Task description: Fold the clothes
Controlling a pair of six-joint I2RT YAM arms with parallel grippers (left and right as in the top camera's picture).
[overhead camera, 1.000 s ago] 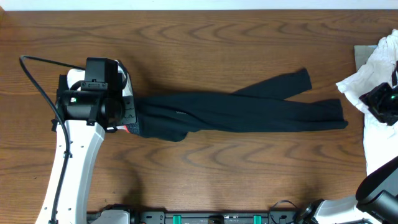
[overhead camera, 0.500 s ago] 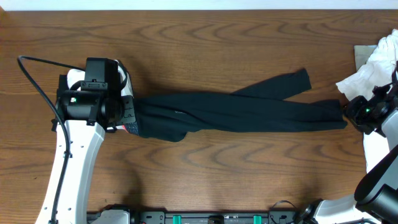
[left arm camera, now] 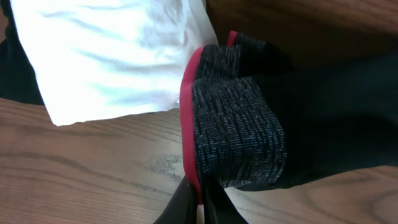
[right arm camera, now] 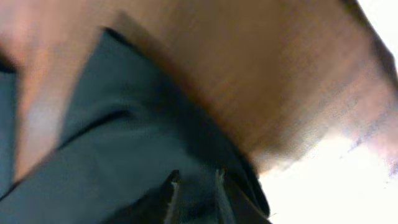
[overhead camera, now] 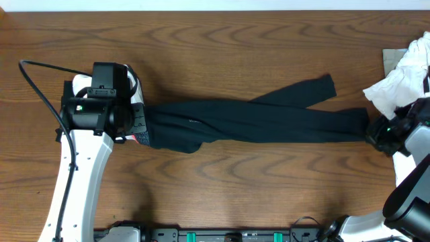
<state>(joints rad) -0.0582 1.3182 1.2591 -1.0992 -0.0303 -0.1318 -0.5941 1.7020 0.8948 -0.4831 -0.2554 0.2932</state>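
The clothes here are mainly long black trousers (overhead camera: 255,121), laid left to right across the wooden table. Their grey waistband (left arm camera: 233,118) with its red edge is at the left. My left gripper (left arm camera: 200,202) is shut on that red edge, low in the left wrist view, and in the overhead view the left gripper (overhead camera: 138,128) is at the trousers' left end. My right gripper (overhead camera: 371,131) is at the end of the nearer leg. In the blurred right wrist view the right gripper (right arm camera: 196,190) has its jaws narrowed around black fabric. The other leg end (overhead camera: 328,84) lies free.
A heap of white garments (overhead camera: 403,77) lies at the table's right edge, close to my right arm, beside a grey mat (overhead camera: 392,57). White fabric (left arm camera: 106,56) lies just beyond the waistband. Bare wood (overhead camera: 222,40) stretches along the far side and the near side.
My right gripper has travelled left from the white heap to the end of the nearer trouser leg, and its jaws have narrowed. The left gripper and the trousers have stayed put.
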